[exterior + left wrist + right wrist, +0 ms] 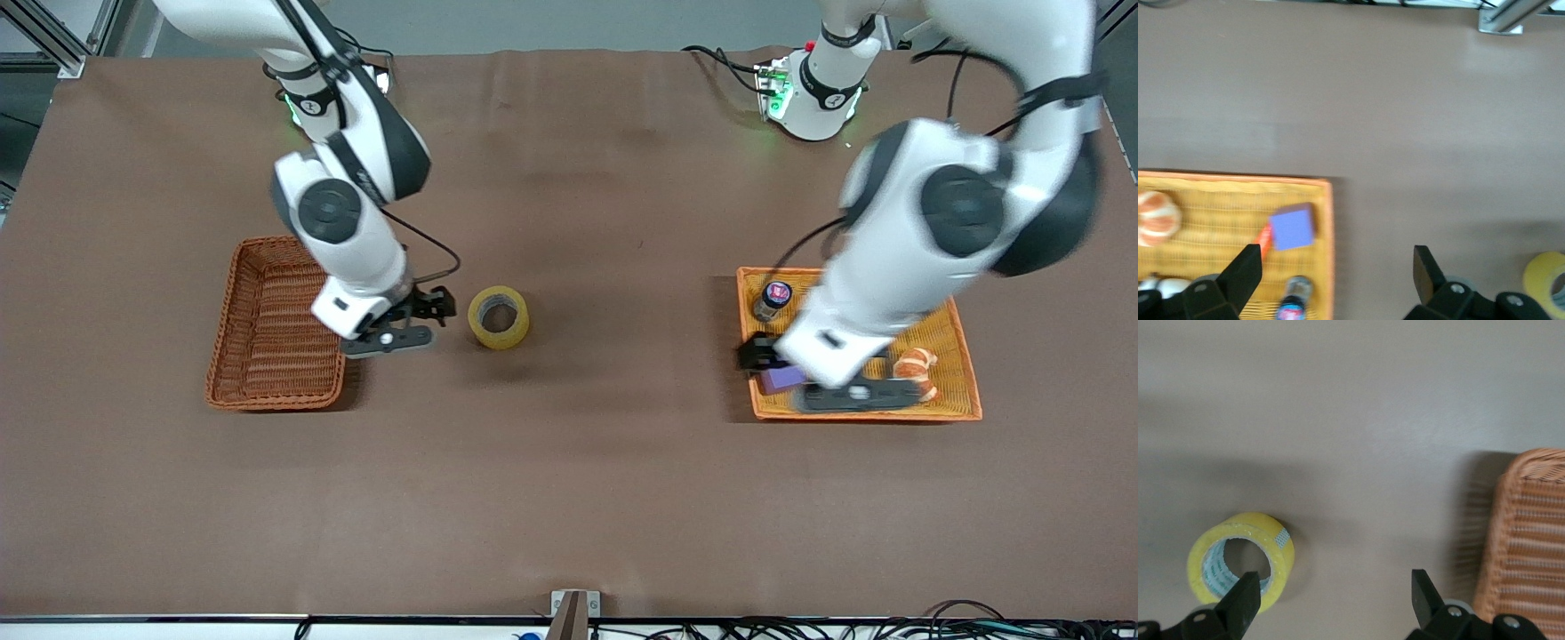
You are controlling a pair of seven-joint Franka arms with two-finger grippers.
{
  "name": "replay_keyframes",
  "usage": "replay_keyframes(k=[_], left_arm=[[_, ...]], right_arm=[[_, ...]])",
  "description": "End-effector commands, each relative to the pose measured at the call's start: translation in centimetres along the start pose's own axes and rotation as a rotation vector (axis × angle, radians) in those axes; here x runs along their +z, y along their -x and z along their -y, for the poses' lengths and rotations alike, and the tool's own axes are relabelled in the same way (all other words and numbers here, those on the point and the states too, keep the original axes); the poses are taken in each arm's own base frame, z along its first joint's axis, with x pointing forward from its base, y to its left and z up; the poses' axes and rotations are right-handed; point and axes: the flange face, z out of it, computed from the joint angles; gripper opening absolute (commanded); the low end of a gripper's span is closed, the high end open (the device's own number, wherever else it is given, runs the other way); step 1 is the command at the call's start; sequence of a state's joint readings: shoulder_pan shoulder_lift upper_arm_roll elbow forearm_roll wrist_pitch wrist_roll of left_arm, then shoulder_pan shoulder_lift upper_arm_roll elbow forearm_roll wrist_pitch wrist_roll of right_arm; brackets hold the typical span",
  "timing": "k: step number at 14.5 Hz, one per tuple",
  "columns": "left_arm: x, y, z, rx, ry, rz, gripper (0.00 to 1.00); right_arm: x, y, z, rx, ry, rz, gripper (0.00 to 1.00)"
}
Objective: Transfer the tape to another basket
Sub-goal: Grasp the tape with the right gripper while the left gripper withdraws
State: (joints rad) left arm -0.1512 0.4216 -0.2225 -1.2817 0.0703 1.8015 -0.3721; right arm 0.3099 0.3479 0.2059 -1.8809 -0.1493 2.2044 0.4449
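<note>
The tape (499, 317), a yellowish roll with a grey core, rests on the brown table, beside the reddish-brown wicker basket (267, 324) on its side toward the left arm's end. My right gripper (431, 308) is open and empty, well above the table between the basket and the tape. In the right wrist view the tape (1241, 563) lies by one fingertip (1245, 590), outside the gap of the right gripper (1331, 587), and the basket (1531, 533) is past the other. My left gripper (756, 354) is open and empty over the orange tray's edge.
The shallow orange-yellow tray (965, 356) at the left arm's end holds a purple block (781, 380), a small bottle (773, 300) and a croissant-like toy (917, 369). The left wrist view shows the left gripper (1337, 267), tray (1225, 200), block (1292, 227) and tape (1546, 280).
</note>
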Motion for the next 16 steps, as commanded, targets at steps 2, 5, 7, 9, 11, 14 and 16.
replay_keyframes(k=[2,5,7,9,11,14,16], left_arm=[[-4.1,3.1,7.5,0.018,0.044,0.019,1.00],[-6.0,6.6,11.4,0.078,0.004,0.011,1.00],[-6.5,8.1,12.9,0.078,-0.006,-0.003,1.00],[-6.5,8.6,13.0,0.080,-0.014,-0.011,1.00],[-6.7,8.7,13.2,0.075,-0.021,-0.014,1.00],[-7.0,8.9,14.1,0.048,-0.023,-0.012,1.00],[-7.4,8.8,15.1,0.027,-0.025,-0.018,1.00]], right_arm=[[4.8,1.8,4.5,-0.028,0.039,0.005,1.00],[7.8,2.8,5.9,-0.068,0.033,0.000,1.00],[9.6,3.1,6.3,-0.078,0.044,-0.001,1.00],[10.9,3.3,6.8,-0.075,0.047,-0.005,1.00],[11.9,3.7,7.1,-0.084,0.053,0.008,1.00],[13.1,3.9,7.3,-0.104,0.056,0.005,1.00],[13.7,3.6,7.0,-0.110,0.053,-0.007,0.93]])
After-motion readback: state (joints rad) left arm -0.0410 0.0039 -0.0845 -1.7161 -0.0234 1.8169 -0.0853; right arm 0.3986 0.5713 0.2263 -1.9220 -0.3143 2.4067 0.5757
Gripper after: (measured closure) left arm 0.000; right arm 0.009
